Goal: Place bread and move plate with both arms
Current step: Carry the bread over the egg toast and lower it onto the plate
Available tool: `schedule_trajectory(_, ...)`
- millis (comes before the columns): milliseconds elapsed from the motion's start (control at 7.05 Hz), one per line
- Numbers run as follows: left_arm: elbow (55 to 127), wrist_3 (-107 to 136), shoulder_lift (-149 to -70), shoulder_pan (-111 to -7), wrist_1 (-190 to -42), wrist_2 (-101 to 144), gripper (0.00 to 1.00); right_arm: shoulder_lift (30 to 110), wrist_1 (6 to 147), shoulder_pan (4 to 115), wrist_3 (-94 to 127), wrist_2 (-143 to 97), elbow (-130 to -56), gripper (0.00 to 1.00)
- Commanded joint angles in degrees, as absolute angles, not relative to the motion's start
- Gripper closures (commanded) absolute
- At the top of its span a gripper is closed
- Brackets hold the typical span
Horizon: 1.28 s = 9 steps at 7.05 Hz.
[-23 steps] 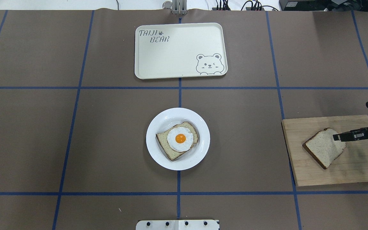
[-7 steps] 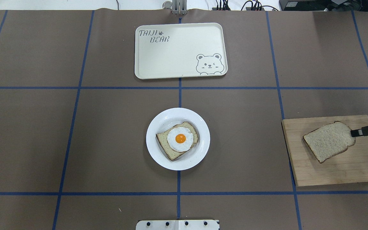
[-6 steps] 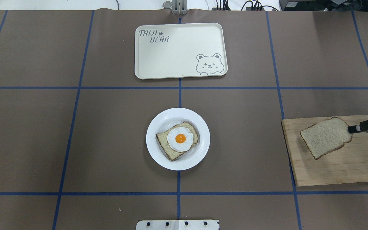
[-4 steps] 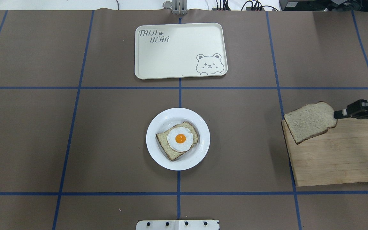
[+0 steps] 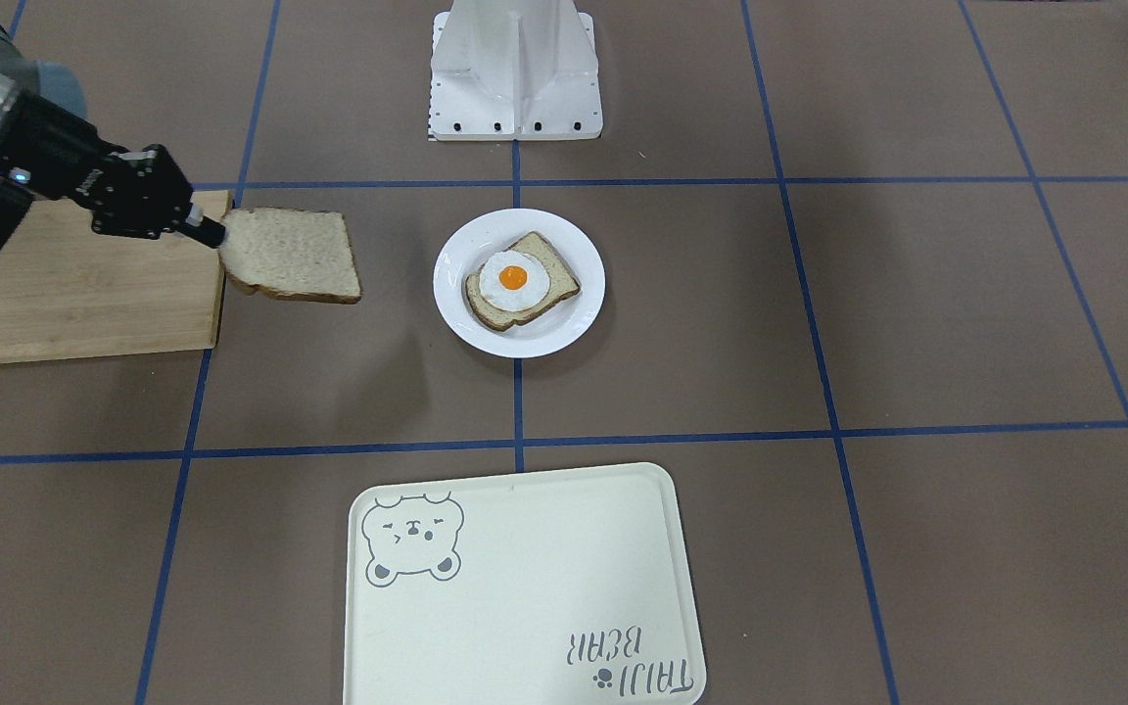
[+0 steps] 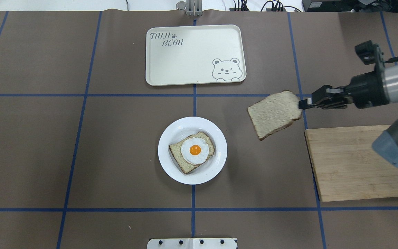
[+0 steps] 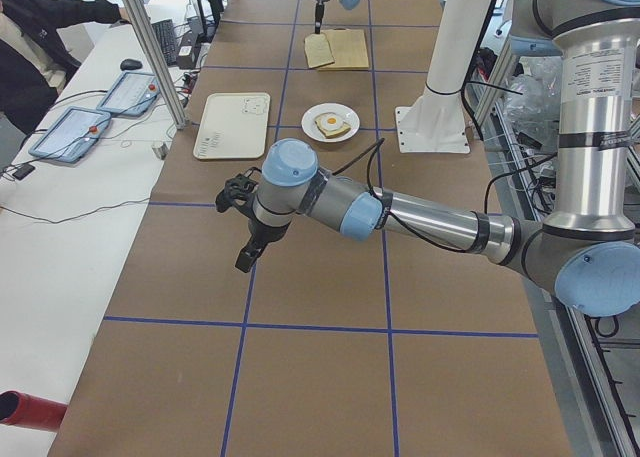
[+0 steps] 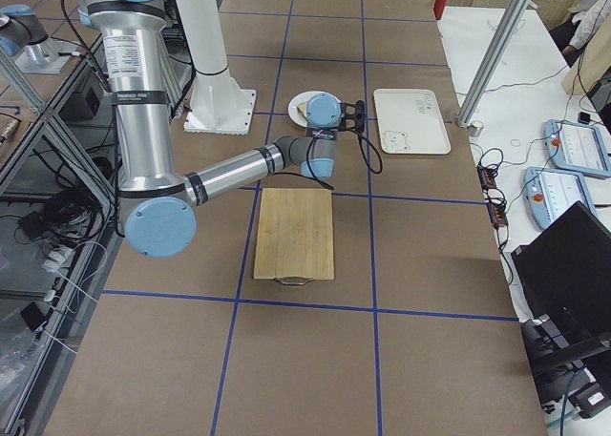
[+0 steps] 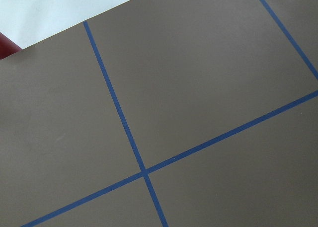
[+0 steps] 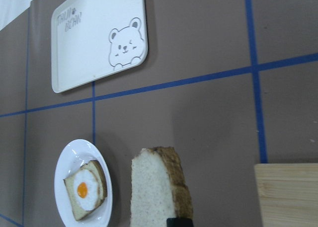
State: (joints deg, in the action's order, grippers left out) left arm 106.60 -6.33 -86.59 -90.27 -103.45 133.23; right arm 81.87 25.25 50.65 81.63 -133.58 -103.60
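Note:
The plain bread [image 6: 274,114] hangs in the air, held by one crust edge, between the wooden cutting board [image 6: 358,166] and the plate [image 6: 171,133]. My right gripper [image 6: 301,103] is shut on that edge; it also shows in the front view [image 5: 214,233] with the bread [image 5: 292,255]. The white plate [image 5: 574,318] carries a second slice topped with a fried egg [image 6: 194,150]. The right wrist view shows the bread [image 10: 156,192] and the plate [image 10: 66,157] beyond it. My left gripper [image 7: 246,255] hovers over bare table far to the left; I cannot tell its state.
A cream tray with a bear drawing [image 6: 193,55] lies on the far side of the plate. The cutting board [image 5: 74,294] is bare. The white robot base [image 5: 515,69] stands on the near side of the plate. The left wrist view shows brown table with blue tape lines.
My right gripper has lifted the bread off the cutting board and carried it left and away from the robot, past the board's edge toward the plate. Plate and tray have not moved.

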Motion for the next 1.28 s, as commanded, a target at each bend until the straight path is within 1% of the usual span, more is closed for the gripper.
schedule_trajectory(0,106.8,-6.3,-86.3,-90.3,-103.4,133.2,0.02,76.5,25.3,36.2,79.7,-118.7,-103.3,1.0)
schedule_trajectory(142,106.9,-6.3,-86.2,-90.3,-103.4,133.2,0.02,74.5,25.4,31.6,74.1,-113.3,-101.7,1.0)
schedule_trajectory(284,106.7,-6.3,-86.0,-90.3,-103.4,133.2,0.02,71.4,25.4,28.5,73.0,-109.7,-98.9,1.0)
schedule_trajectory(709,106.8,-6.3,-84.8,-90.3,-103.5,133.3,0.02,66.3,26.8,24.2,67.5,-103.2,-93.0,1.0)
schedule_trajectory(1135,106.2,-6.4,-84.8,-90.3,-103.5,133.2,0.02,66.6,25.9,24.1,62.9,-102.6,-91.6,1.0)
